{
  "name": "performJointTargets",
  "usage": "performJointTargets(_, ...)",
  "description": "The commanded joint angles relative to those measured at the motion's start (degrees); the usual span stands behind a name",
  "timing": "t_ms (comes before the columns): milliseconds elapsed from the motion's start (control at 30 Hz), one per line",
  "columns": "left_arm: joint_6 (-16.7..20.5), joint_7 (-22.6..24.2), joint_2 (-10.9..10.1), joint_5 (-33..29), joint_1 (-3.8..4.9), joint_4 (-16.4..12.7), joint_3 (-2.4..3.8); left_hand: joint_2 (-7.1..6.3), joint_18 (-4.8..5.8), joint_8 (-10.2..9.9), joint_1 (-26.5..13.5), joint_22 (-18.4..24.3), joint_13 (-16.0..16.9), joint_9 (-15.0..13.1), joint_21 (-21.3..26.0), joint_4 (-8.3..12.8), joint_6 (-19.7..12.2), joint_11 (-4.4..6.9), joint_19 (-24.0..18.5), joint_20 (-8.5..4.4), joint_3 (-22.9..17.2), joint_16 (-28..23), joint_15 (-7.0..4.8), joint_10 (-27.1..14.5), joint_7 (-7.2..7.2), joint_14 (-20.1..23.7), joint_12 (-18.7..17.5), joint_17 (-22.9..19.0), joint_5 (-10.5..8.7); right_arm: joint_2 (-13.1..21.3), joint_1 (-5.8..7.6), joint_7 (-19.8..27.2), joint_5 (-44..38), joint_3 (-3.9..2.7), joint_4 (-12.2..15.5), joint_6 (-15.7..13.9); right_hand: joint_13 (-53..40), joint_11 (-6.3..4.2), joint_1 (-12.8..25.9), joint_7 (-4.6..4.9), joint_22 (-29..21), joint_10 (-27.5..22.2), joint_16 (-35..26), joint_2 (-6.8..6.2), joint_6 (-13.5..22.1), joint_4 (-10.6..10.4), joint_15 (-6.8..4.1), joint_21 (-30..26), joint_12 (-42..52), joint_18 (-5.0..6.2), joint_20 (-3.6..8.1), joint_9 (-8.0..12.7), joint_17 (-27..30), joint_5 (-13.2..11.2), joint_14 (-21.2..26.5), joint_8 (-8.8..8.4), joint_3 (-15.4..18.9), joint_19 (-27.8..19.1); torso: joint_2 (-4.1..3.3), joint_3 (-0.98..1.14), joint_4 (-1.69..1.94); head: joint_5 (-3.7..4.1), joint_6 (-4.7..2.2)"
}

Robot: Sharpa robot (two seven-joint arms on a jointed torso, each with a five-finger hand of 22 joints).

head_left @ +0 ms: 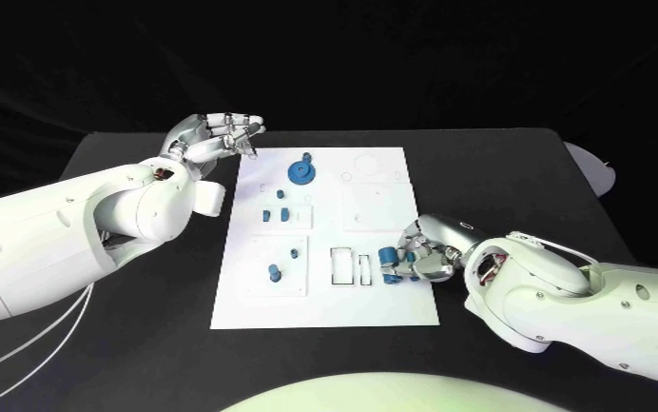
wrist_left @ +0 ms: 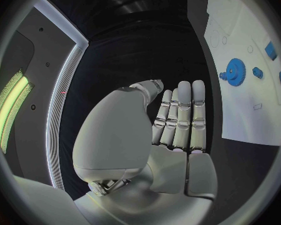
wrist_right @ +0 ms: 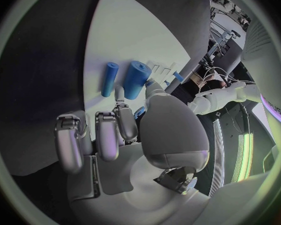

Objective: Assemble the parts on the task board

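Note:
The white task board point(head_left: 391, 303) lies mid-table. A blue gear point(head_left: 301, 173) stands near its far edge, and small blue pieces point(head_left: 276, 213) sit below it. My right hand point(head_left: 434, 251) hovers over the board's right side, beside two empty slots point(head_left: 351, 266). In the right wrist view its thumb and a finger point(wrist_right: 124, 121) close toward the thicker blue cylinder point(wrist_right: 136, 77), with a thinner blue cylinder point(wrist_right: 109, 79) lying next to it on the board point(wrist_right: 128, 30). My left hand point(head_left: 213, 140) hovers off the board's far left corner, holding nothing. Its fingers point(wrist_left: 180, 116) are straight, and the gear point(wrist_left: 233, 69) lies to their right.
Two more blue pieces point(head_left: 282, 264) sit in the board's near-left panel. Round recesses point(head_left: 370, 165) mark the far right of the board. Black tabletop point(head_left: 137, 355) surrounds the board on all sides.

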State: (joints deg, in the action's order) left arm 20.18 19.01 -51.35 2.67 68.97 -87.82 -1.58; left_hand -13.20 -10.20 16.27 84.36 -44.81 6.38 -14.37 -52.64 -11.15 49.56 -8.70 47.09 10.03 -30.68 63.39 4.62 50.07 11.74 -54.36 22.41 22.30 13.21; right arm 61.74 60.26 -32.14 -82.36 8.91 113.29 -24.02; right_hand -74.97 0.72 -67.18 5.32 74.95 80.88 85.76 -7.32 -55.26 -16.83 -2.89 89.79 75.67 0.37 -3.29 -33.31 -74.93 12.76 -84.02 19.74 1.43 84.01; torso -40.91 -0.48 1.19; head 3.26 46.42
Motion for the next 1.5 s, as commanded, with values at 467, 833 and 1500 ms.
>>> performJointTargets(467, -0.9, 0.2, -0.3, -0.2, 0.04, -0.4, 0.03, 0.25, -0.35, 0.1, -0.4, 0.1, -0.1, -0.1, 0.4, 0.0, 0.4, -0.05, 0.4, 0.08, -0.3, -0.2, 0.04, -0.3, 0.08, 0.3, 0.4, -0.1, 0.11, -2.0, -1.61, -2.5, -1.7, 0.01, -1.2, 0.6, -2.6, -0.32, -4.2, -0.54, 15.1, 0.9, 0.5, 3.54, -0.6, 0.2, -0.49, 0.2, 1.0, -0.37, 0.44, -0.5, -5.3, 4.4, -4.2, 1.06, 0.1, 6.0, 0.08, -0.02, -0.01, -0.47, -0.12)
performJointTargets(833, -0.9, 0.2, -0.3, -0.2, 0.04, -0.3, 0.03, 0.27, -0.34, 0.2, -0.5, 0.1, -0.1, -0.1, 0.4, 0.0, 0.4, -0.05, 0.5, 0.09, -0.3, -0.2, 0.04, -0.3, 0.06, 0.3, 0.4, -0.2, 0.10, -1.2, -1.44, -2.3, -1.5, -0.17, 1.2, -5.4, -3.6, -0.88, -7.2, -1.17, 15.1, 1.7, 0.8, 5.20, -1.8, 0.1, -0.93, 0.2, 1.9, -0.37, 0.81, -0.3, -6.0, 8.4, -4.3, 1.49, -1.4, 6.0, 0.17, -0.02, -0.09, -0.54, -0.27)
performJointTargets(1500, -0.9, 0.2, 0.1, -0.2, 0.03, -0.2, 0.03, 0.27, -0.34, 0.2, -0.5, 0.2, -0.1, -0.2, 0.5, 0.0, 0.5, -0.04, 0.5, 0.09, -0.3, -0.2, 0.04, -0.4, 0.05, 0.3, 0.4, -0.2, 0.10, -5.8, 0.17, -0.8, 3.1, -0.47, 1.7, -3.9, -4.0, -1.23, -5.5, -1.54, 15.1, 2.2, 1.0, 6.01, -3.0, 0.0, -1.25, 0.2, 2.2, -0.37, 1.15, -0.2, -6.4, 9.2, -4.4, 1.78, -1.7, 6.0, 0.12, -0.16, 0.10, -0.61, -0.29)
